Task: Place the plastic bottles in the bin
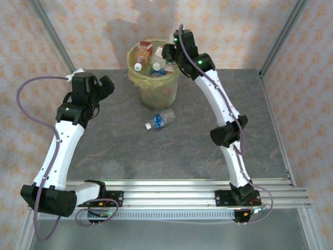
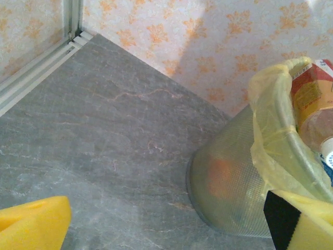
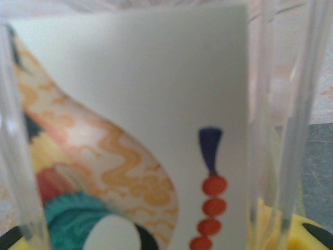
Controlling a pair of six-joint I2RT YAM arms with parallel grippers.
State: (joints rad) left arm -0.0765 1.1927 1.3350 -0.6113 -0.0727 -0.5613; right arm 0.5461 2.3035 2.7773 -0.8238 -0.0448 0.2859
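Right pincer [image 1: 167, 53] grips a clear white-labelled plastic bottle [image 3: 156, 104] over the heaped, yellow-lined round bin [image 1: 156, 91]; dropped, it may bounce off the pile [image 1: 148, 58]. Left pincer [image 1: 106, 86], beside the bin, gapes empty.

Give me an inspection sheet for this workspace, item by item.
Surface: grey stone-look table.
Job's things: bin upright at the far middle, piled with bottles; one blue-labelled bottle lies on the table in front of it.
Clutter: nothing seen.
Grippers: left tool open, left of the bin; right tool at the bin's rim, a labelled bottle close before its camera, grip unclear.
Cables: purple cable loops beside the left arm.
Surroundings: orange-patterned walls, metal frame posts.
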